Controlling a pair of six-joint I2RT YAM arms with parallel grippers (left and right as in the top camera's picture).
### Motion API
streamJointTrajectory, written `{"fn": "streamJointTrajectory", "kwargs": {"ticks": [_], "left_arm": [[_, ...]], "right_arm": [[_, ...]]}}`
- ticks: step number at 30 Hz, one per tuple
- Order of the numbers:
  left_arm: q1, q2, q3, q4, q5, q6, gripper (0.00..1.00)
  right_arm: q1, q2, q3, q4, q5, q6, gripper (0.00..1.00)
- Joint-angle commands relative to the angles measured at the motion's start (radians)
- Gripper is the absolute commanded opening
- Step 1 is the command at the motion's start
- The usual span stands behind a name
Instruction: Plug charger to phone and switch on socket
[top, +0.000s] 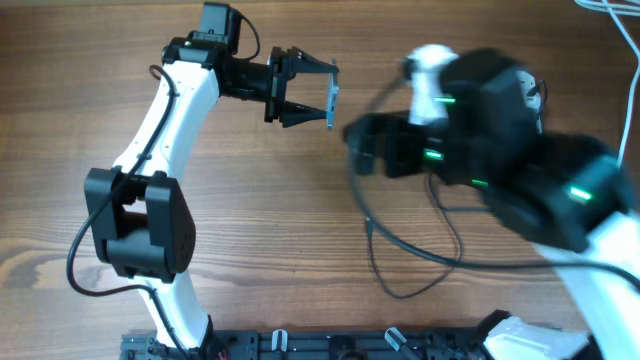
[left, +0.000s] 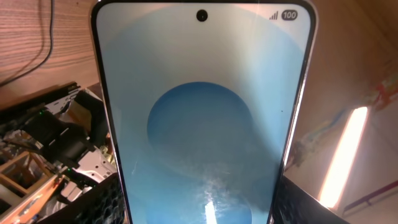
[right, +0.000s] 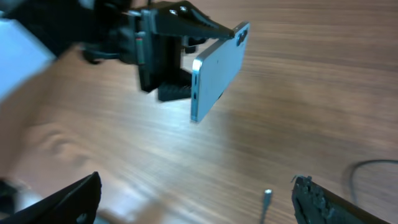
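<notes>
**Phone held up, connector not yet picked up**

The left gripper (top: 330, 96), upper centre of the overhead view, clamps the phone (right: 219, 65) on edge above the table. The right gripper (right: 202, 202) gapes empty along the bottom of its own view, over the charger (right: 266, 198), whose tip lies on the wood. It would do best to pinch just behind the tip, in line with the port.

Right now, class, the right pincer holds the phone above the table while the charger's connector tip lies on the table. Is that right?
No: it is the left pincer that holds the phone, as the overhead view shows. The right pincer is open and empty. The charger's connector tip does lie on the table.
</notes>
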Motion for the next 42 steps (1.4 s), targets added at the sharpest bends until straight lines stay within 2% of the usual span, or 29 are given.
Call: {"fn": "streamJointTrajectory", "kwargs": {"ticks": [1, 5, 10, 13, 20, 24, 31, 35, 42], "left_arm": [[-0.003, -0.039, 0.003, 0.003, 0.018, -0.039, 0.6], [-0.003, -0.039, 0.003, 0.003, 0.018, -0.04, 0.6], [-0.003, -0.039, 0.003, 0.003, 0.018, -0.04, 0.6], [-0.003, -0.039, 0.003, 0.003, 0.018, -0.04, 0.6], [-0.003, -0.039, 0.003, 0.003, 0.018, -0.04, 0.6], [-0.003, -0.039, 0.003, 0.003, 0.018, -0.04, 0.6], [-0.003, -0.039, 0.003, 0.003, 0.037, -0.04, 0.6], [-0.003, -0.039, 0.003, 0.002, 0.038, -0.04, 0.6], [-0.003, -0.039, 0.003, 0.002, 0.054, -0.04, 0.6]], "right_arm": [[0.101, 0.081, 0.044, 0.017, 0.261, 0.113, 0.99], [0.111, 0.147, 0.044, 0.061, 0.257, 0.167, 0.98], [0.111, 0.212, 0.044, 0.083, 0.274, 0.194, 0.86], [0.111, 0.237, 0.043, 0.086, 0.33, 0.22, 0.84], [0.111, 0.286, 0.043, 0.142, 0.338, 0.211, 0.77], [0.11, 0.301, 0.043, 0.158, 0.362, 0.212, 0.63], [0.104, 0.305, 0.043, 0.164, 0.388, 0.211, 0.59], [0.103, 0.306, 0.043, 0.169, 0.388, 0.211, 0.52], [0.103, 0.31, 0.041, 0.166, 0.391, 0.211, 0.49]]}}
